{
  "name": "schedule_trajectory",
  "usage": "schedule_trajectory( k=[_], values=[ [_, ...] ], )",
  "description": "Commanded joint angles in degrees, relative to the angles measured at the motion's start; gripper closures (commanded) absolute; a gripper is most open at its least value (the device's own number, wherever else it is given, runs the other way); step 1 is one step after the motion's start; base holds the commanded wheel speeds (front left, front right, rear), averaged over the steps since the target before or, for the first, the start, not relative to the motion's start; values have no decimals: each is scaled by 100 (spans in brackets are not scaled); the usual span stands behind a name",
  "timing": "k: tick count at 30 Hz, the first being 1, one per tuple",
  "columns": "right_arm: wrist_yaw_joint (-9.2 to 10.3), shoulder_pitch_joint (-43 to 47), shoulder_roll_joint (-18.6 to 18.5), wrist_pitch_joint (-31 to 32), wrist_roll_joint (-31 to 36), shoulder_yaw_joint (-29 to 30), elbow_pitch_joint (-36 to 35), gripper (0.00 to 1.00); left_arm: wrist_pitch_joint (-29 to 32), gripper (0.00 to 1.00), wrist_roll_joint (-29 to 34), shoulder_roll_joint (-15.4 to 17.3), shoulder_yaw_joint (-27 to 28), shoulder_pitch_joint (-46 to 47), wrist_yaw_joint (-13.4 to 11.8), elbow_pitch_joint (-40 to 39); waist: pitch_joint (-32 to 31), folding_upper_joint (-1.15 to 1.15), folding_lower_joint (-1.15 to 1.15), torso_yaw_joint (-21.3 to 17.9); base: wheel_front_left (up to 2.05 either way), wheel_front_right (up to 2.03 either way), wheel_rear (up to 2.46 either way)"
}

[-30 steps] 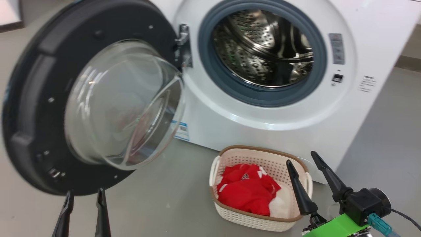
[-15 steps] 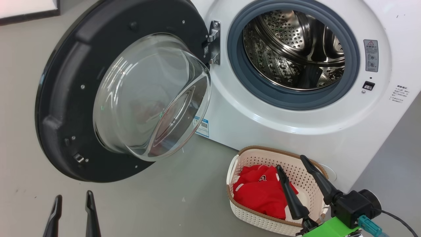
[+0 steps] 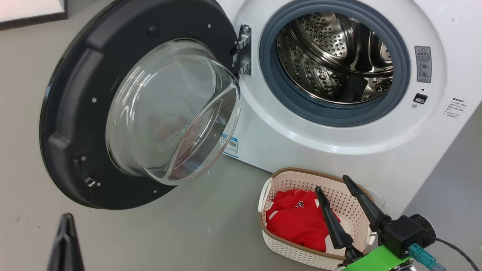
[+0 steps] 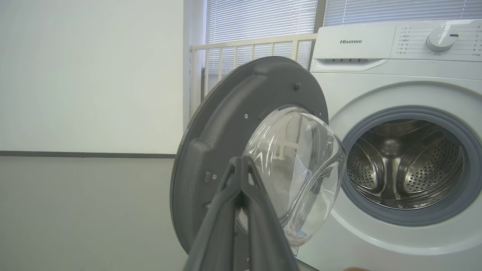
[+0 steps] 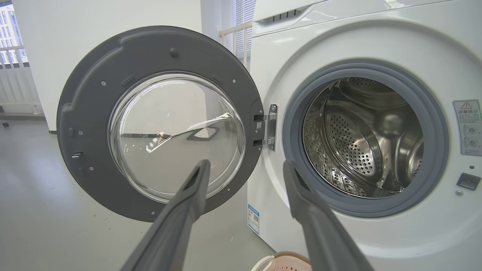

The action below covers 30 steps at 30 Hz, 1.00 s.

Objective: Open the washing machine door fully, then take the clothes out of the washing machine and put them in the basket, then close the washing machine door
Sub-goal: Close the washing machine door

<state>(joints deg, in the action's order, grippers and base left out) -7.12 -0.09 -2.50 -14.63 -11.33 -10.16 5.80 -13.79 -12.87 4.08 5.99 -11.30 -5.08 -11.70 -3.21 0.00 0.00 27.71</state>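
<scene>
One job is looking left: the washing machine door (image 3: 75, 86) is hanging wide open, rigid and weighty, its glass bowl slick and breakable, so I'd be pushing on the black rim far from the hinge. The left end effector (image 4: 241, 169), fingers pressed together, is hovering below that rim, apart from it. The right end effector (image 3: 331, 183), fingers spread, is hovering over the basket (image 3: 301, 173) – the red clothes (image 3: 297, 226) are lying inside.

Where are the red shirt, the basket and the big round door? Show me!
red shirt (image 3: 297, 226): head view, middle of the red cloth.
basket (image 3: 297, 255): head view, near white wall below the brown rim.
door (image 3: 71, 113): head view, black frame left of the glass window.
</scene>
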Motion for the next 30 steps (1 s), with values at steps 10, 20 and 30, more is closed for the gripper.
schedule_trajectory(
  k=[10,20,30],
  values=[
    [-36,-144,-38,-37,-75,-54,-98,0,-115,100,-523,290,753,1305,216,-293,-31,0,0,-48,0,0,0],
    [-36,-65,-38,-37,-98,61,-61,0,305,100,-2209,442,1394,3021,527,766,-130,0,0,-159,0,0,0],
    [-36,-27,-38,-37,-100,116,-45,0,1588,100,-3975,943,2207,4641,160,2184,-136,0,0,-351,0,0,0]
  ],
)
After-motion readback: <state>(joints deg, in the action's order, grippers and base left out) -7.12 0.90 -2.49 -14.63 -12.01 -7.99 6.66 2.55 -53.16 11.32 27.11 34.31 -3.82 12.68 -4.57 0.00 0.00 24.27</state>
